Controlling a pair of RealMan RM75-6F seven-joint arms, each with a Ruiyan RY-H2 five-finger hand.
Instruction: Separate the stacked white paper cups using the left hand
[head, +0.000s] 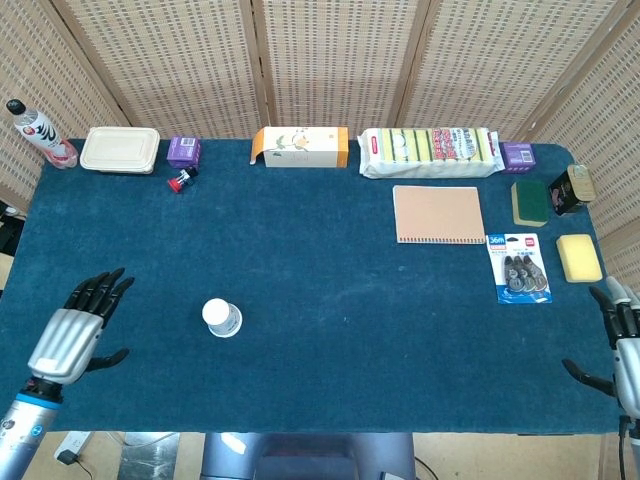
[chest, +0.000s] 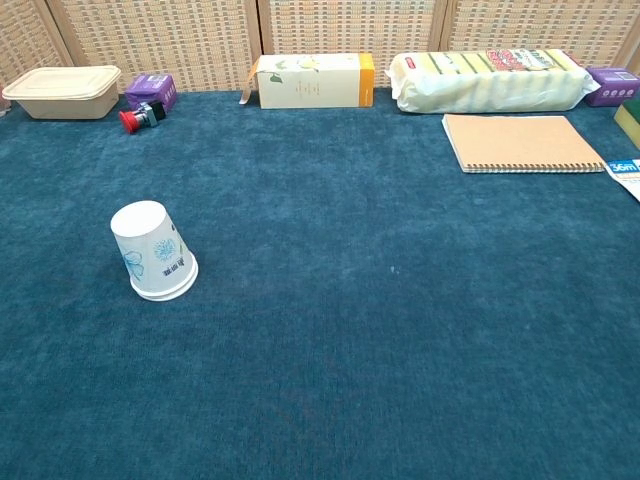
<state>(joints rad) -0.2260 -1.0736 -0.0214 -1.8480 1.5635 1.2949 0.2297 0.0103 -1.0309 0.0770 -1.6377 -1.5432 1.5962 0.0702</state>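
Left hand: silver-backed robot hand w/ black fingers (head: 78, 328), over the near-left part of the dark blue felt tabletop (head: 330, 300); fingers spread wide, thumb out to the side, holding nothing. Seen in head view only.
Cups: stack of white paper cups w/ blue flower print (chest: 153, 251), standing upside down on the felt, base up. To the right of the left hand, near it but clearly apart; no contact.
Right hand: silver robot hand w/ dark fingers (head: 622, 347) at the near-right table edge, partly cut off by the frame; fingers straight and apart, thumb out, nothing in it.
Beyond left hand, far edge: clear plastic bottle w/ red label (head: 38, 133), beige lidded food container (head: 120, 149), small purple box (head: 184, 150), little red-and-black object (head: 181, 181).
Far centre: white-and-orange carton (chest: 310, 80), wrapped pack of yellow-green sponges (chest: 488, 78).
Beyond right hand: tan spiral notebook (head: 438, 214), blue blister pack (head: 518, 267), yellow sponge (head: 578, 257), green scouring pad (head: 529, 202).
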